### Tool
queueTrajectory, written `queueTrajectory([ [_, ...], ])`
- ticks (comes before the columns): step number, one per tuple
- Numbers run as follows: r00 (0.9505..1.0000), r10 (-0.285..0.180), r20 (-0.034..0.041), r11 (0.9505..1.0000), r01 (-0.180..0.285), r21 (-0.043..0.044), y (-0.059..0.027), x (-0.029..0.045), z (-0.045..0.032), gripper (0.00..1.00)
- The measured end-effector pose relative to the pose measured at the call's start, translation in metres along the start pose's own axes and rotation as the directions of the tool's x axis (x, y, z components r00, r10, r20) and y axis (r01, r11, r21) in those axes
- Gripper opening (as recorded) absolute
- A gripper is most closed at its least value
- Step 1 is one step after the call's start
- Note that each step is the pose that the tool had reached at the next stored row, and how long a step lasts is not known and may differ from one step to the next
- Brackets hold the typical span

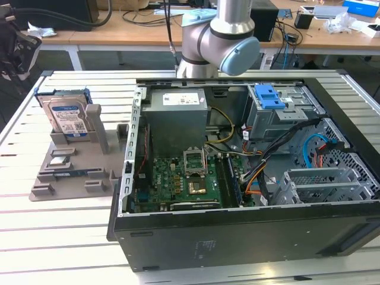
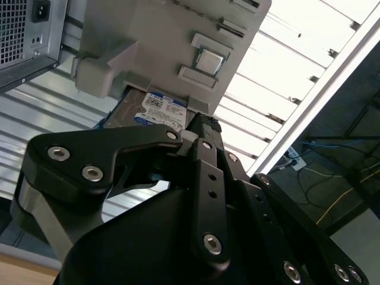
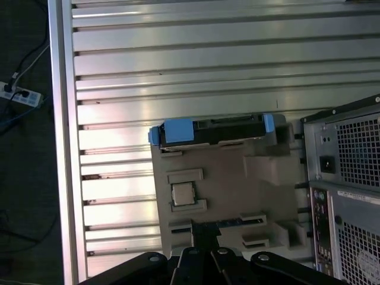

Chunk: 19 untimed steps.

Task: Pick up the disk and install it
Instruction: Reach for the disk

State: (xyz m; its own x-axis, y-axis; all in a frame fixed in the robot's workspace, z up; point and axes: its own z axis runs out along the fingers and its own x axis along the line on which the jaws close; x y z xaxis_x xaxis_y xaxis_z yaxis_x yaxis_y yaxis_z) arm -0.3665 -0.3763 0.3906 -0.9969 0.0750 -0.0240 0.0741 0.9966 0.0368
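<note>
Blue-framed, the disk (image 1: 66,119) stands on edge in the grey fixture (image 1: 62,189), at its end away from the gripper (image 3: 205,237). Its long axis lies crosswise ahead. Whether the gripper is apart or closed, I cannot tell.

There is one disk (image 1: 66,117), one grey holder (image 1: 71,185) and one slatted tabletop (image 1: 59,237). The holder carries one small square chip (image 3: 183,193) and what looks like one narrow memory stick (image 1: 66,173), though that part is hard to make out. There is one open computer case (image 1: 237,231), and in it one grey power supply (image 1: 177,116), one green board (image 1: 178,184) and one blue latch (image 1: 268,95). One robot arm (image 1: 221,35) is in the scene.
</note>
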Motion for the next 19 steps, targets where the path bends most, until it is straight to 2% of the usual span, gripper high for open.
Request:
queueTrajectory([
  [3,1.0,0.0,0.0007,1.0,0.0,0.0082,0.0118,0.001,0.0016,0.11],
  [7,1.0,-0.001,0.0024,0.9995,0.001,0.0301,0.0217,0.0017,0.0042,0.11],
  [8,1.0,-0.001,0.0024,0.9995,0.001,0.0324,0.0231,0.0019,0.0045,0.11],
  [19,1.0,-0.001,0.0024,0.9995,0.001,0.0324,0.0242,0.0019,0.0049,0.11],
])
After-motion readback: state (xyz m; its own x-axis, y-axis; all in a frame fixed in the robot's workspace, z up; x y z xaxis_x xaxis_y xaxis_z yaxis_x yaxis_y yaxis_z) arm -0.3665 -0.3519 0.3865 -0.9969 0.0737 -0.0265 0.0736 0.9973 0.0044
